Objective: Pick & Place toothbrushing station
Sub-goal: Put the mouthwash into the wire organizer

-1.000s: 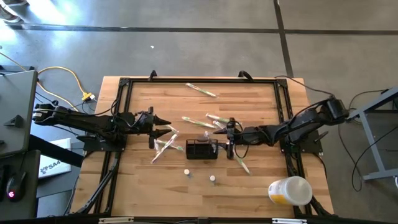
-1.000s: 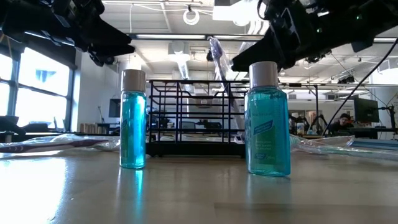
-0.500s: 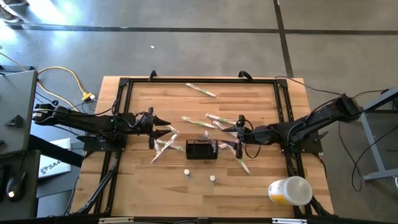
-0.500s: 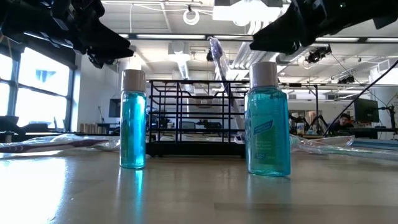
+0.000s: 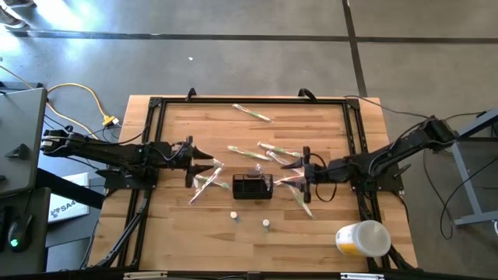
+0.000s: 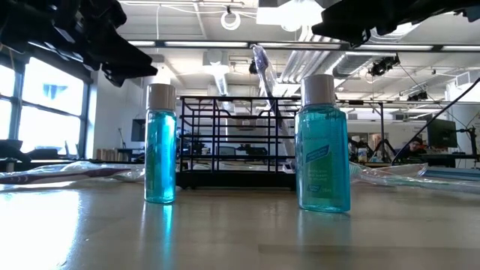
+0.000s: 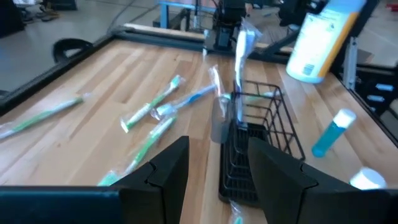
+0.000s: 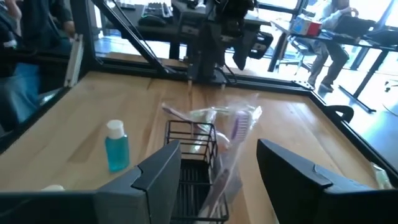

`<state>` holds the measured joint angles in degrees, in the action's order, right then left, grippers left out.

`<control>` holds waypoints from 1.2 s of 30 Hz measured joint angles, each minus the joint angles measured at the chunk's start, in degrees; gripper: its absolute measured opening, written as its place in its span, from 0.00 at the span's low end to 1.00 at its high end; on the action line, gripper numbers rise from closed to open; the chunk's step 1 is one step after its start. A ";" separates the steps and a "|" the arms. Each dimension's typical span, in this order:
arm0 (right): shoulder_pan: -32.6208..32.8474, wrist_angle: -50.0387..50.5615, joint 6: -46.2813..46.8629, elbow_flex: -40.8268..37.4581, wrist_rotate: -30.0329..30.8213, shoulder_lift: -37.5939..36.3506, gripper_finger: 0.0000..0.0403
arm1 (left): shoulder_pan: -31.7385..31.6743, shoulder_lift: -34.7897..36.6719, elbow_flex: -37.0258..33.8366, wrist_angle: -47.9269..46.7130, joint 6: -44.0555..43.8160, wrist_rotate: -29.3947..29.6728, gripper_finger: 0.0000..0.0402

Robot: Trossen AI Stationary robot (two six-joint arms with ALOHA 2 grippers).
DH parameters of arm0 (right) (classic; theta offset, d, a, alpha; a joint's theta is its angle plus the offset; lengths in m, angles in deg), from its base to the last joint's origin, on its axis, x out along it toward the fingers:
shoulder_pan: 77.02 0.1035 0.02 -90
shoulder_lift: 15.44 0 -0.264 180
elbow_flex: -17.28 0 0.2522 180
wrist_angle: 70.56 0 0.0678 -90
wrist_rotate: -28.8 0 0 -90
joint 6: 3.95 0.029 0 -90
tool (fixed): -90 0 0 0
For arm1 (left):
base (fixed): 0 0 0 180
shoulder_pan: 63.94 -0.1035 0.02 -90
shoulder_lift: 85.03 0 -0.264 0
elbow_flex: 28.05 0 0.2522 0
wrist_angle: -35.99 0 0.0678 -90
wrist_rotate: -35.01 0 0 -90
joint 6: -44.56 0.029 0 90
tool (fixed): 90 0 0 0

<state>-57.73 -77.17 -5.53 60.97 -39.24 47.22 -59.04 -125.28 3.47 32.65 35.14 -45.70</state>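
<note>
The black mesh caddy [image 5: 252, 187] stands on the wooden table near its middle; it also shows in the low view [image 6: 236, 142]. A plastic-wrapped toothbrush [image 8: 239, 127] stands tilted in the caddy, leaning on its rim, head up [image 6: 262, 64]. My left gripper [image 5: 210, 159] hovers open and empty left of the caddy, its fingers [image 7: 168, 168] pointing at it. My right gripper [image 5: 296, 173] hovers open and empty right of the caddy, with the caddy [image 8: 193, 155] ahead of its fingers.
Two small blue bottles [image 5: 233, 215] [image 5: 266, 224] stand near the caddy's front. Wrapped toothbrushes lie scattered at the far side [image 5: 251, 113], behind the caddy [image 5: 253, 152], left [image 5: 204, 184] and right [image 5: 303, 202]. A white-and-yellow cup [image 5: 362, 238] lies at the near right corner.
My right gripper has drawn back from the caddy toward the table's right edge and risen. The wrapped toothbrush stays standing in the caddy.
</note>
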 joint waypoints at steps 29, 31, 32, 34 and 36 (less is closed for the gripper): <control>8.42 4.32 1.84 -0.02 3.21 0.10 0.51 | 8.92 -10.84 5.58 6.01 12.24 -6.44 0.40; 8.08 4.81 2.09 -0.02 3.15 0.10 0.51 | 11.40 -12.72 8.01 4.04 14.20 -4.02 0.40; 7.98 4.90 2.53 -0.02 3.19 0.10 0.51 | 12.58 -13.62 9.40 2.33 14.76 -2.89 0.40; 7.91 5.15 3.26 -0.02 3.23 0.10 0.51 | 14.71 -15.27 12.07 -2.04 15.02 -0.33 0.40; 7.98 5.35 3.28 -0.02 3.21 0.10 0.51 | 16.85 -17.49 14.56 -4.68 14.79 1.96 0.40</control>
<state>-49.75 -71.82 -2.24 60.95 -36.03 47.32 -42.18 -142.77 18.03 27.97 49.93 -43.73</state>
